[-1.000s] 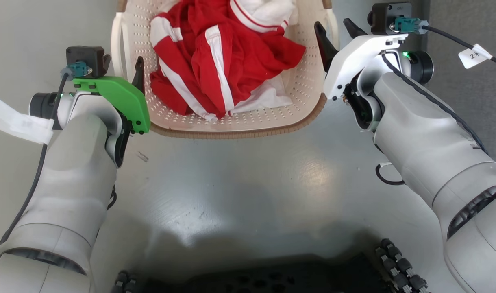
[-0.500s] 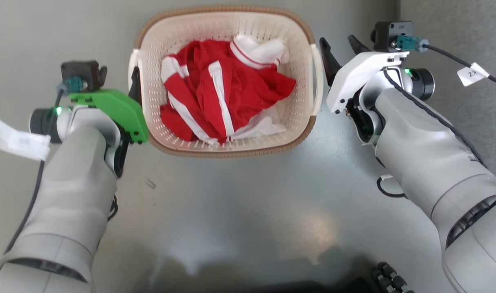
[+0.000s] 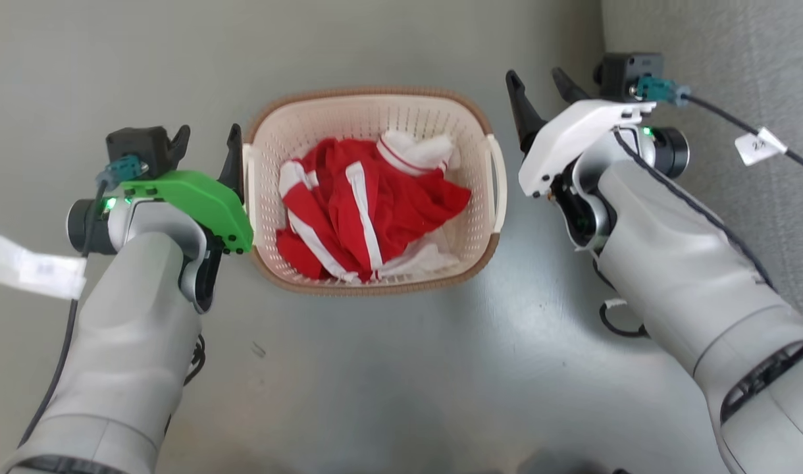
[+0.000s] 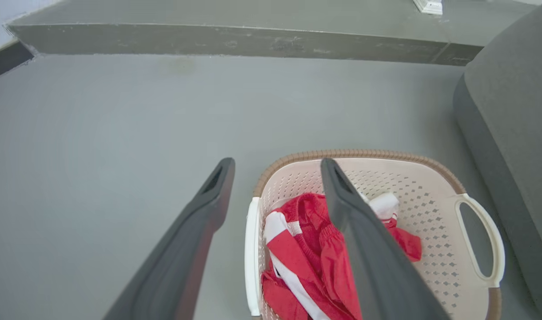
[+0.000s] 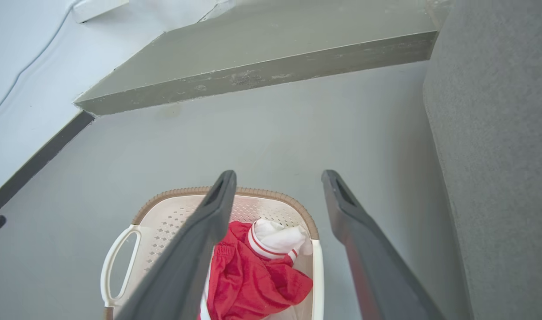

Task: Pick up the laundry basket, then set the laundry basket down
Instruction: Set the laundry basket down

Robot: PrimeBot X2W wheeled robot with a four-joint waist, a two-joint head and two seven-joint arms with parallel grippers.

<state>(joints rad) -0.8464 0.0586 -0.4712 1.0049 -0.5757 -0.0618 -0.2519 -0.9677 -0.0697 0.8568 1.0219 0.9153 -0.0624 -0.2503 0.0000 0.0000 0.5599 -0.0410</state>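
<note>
The laundry basket [image 3: 368,93] stands on the grey floor, cream and perforated with a brown rim, holding red and white clothes [image 3: 368,204]. My left gripper [image 3: 207,138] is open and empty beside the basket's left handle [image 3: 246,171]. In the left wrist view that gripper [image 4: 276,164] hangs above the handle [image 4: 252,258] without touching it, and the basket [image 4: 364,155] lies below. My right gripper [image 3: 536,79] is open and empty, to the right of the right handle [image 3: 500,178]. From the right wrist, the gripper [image 5: 278,175] looks down on the basket [image 5: 164,195].
A grey upholstered seat [image 3: 737,66] [image 4: 511,111] [image 5: 497,133] runs along the right side, close to my right arm. A low grey step [image 4: 209,40] [image 5: 253,75] crosses the floor beyond the basket. A pale wall with a dark baseboard [image 5: 31,164] lies far left.
The whole head picture has shifted: the basket shows smaller and lower, so the camera has moved up and back. Both grippers stay open and stand further from the handles.
</note>
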